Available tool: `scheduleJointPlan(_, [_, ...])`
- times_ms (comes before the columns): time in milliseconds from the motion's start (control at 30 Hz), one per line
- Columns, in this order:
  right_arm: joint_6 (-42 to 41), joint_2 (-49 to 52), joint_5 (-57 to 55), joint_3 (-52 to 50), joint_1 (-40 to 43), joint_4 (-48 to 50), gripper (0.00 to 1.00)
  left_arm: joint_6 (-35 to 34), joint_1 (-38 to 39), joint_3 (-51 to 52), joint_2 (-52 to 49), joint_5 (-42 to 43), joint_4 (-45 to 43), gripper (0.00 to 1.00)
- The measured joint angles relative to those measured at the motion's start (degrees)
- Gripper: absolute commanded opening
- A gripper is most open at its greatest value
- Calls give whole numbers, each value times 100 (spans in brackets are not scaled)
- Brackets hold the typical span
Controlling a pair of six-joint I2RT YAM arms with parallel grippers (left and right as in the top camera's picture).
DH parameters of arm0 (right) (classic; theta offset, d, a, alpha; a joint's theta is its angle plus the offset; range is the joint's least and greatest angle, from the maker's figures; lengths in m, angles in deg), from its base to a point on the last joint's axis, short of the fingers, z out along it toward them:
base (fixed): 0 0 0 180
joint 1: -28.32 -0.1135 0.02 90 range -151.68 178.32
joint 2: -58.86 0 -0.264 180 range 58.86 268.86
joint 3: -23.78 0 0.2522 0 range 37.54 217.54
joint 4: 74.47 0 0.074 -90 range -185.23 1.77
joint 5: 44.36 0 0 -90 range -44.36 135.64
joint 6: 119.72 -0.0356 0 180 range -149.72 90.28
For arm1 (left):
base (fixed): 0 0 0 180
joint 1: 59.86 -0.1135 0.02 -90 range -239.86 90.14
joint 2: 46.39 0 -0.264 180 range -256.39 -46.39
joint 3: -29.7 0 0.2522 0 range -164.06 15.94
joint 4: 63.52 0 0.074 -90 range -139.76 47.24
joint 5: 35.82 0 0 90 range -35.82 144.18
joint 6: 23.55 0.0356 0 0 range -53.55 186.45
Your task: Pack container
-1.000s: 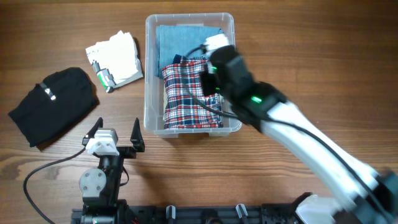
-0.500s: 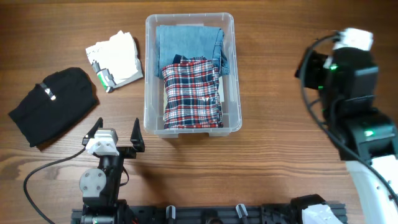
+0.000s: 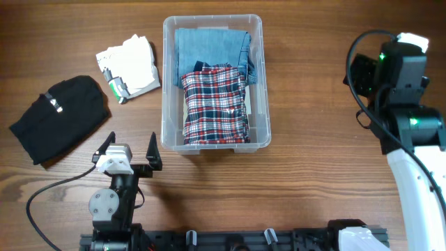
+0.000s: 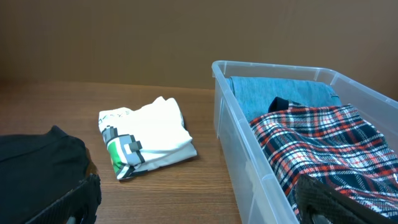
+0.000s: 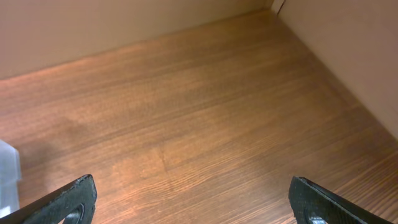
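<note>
Over by the left edge of the brown wooden desk (image 3: 320, 174) lay a black folded garment (image 3: 61, 118), soft and lumpy, with a small pale tag showing on top. A little further in, toward the far edge, sat a white folded T-shirt with a green and black print (image 3: 129, 65). It lay apart from the black garment and just left of the bin. Close to the front edge, nearer me than those two, was the left claw (image 3: 132, 141). Its two black fingers (image 3: 154, 148) were spread wide with nothing between them, and it touched none of the clothes.

The clear, colourless rectangular plastic bin (image 3: 167, 84) stood about midway along the desk. One short end was close to the far edge, and its long sides ran toward the front. Inside, a folded light-blue denim piece (image 3: 209, 43) filled the far half. A folded red, white and navy plaid shirt (image 3: 214, 104) lay in the near half, its far end overlapping the denim. Both sat below the rim.

Off near the right edge, well apart from the bin, the white and black right arm (image 3: 411, 139) stood raised, a green light glowing on its wrist. From above its fingers were hidden. Its own camera showed the right claw (image 5: 193, 198) gaping wide and empty, with only bare wood beneath it.
</note>
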Motion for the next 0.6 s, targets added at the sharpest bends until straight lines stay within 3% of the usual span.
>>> scheduleJointPlan(400, [0,772,-2,0,0,0,100,0,0,7,0,0,-116,100])
scheduleJointPlan(600, [2,1117,-2,0,0,-2,100,0,0,11,0,343,-610,100])
